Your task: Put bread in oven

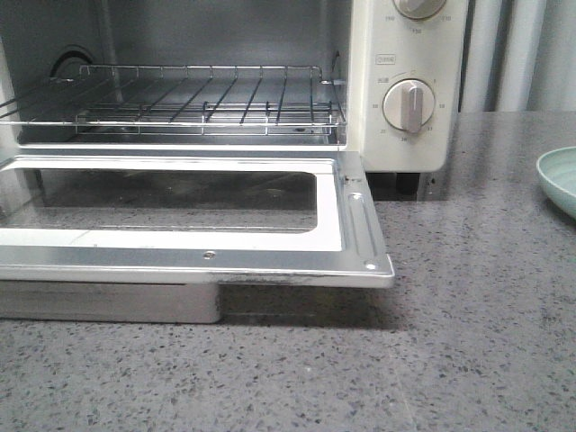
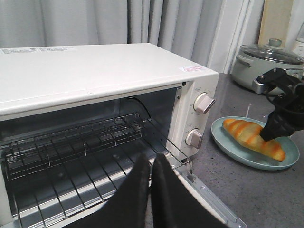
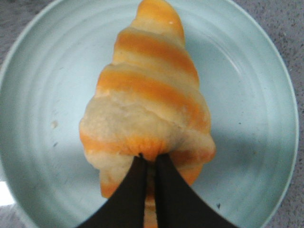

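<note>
The oven stands on the speckled grey desk with its glass-windowed door dropped flat and its wire rack bare inside. Two round dials sit one above the other on its cream front panel.

The left hand hovers just in front of the open oven mouth, above the lowered door, its two dark fingers pressed together with nothing between them. From this hand, the rack lies straight ahead and a little below.

The bread lies on a pale green plate that rests on the desk beside the oven's dial side. The right hand is directly above the bread, its fingertips pressed close together and touching the roll's upper surface near its broad middle; they look nearly closed and pinch the bread. In the left wrist view, this right hand stands over the part of the bread farther from the oven, and the striped roll stretches out to either side of it across the plate.

Behind the plate, well beyond the right hand, a lidded pot sits against the curtain.
</note>
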You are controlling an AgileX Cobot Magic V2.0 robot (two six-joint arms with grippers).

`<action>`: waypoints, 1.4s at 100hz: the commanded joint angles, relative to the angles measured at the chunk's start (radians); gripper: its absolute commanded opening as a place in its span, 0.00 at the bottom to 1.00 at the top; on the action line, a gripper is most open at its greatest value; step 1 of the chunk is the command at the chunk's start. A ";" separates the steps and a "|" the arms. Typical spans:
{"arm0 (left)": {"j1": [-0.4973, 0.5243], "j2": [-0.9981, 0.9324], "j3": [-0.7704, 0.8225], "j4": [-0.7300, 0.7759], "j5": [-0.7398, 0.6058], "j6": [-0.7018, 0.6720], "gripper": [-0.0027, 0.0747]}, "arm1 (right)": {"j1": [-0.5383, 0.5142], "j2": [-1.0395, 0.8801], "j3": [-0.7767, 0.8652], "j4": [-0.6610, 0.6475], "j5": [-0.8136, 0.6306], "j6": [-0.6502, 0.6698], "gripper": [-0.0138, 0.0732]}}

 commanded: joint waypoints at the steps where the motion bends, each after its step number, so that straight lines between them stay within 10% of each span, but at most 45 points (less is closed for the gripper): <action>1: 0.003 0.009 -0.029 0.001 -0.079 0.000 0.01 | 0.023 -0.088 -0.029 0.045 0.005 -0.083 0.08; 43: 0.003 0.009 -0.029 0.001 -0.091 0.000 0.01 | 0.128 -0.336 -0.029 0.545 0.117 -0.494 0.08; 78: 0.003 0.009 -0.029 0.001 -0.108 0.000 0.01 | 0.337 -0.241 -0.093 0.619 0.059 -0.653 0.08; 108: 0.003 0.009 -0.029 0.001 -0.108 0.000 0.01 | 0.512 -0.044 -0.301 0.521 0.042 -0.707 0.08; 140: 0.003 0.009 -0.029 0.001 -0.108 0.000 0.01 | 0.726 0.124 -0.439 0.038 0.032 -0.572 0.08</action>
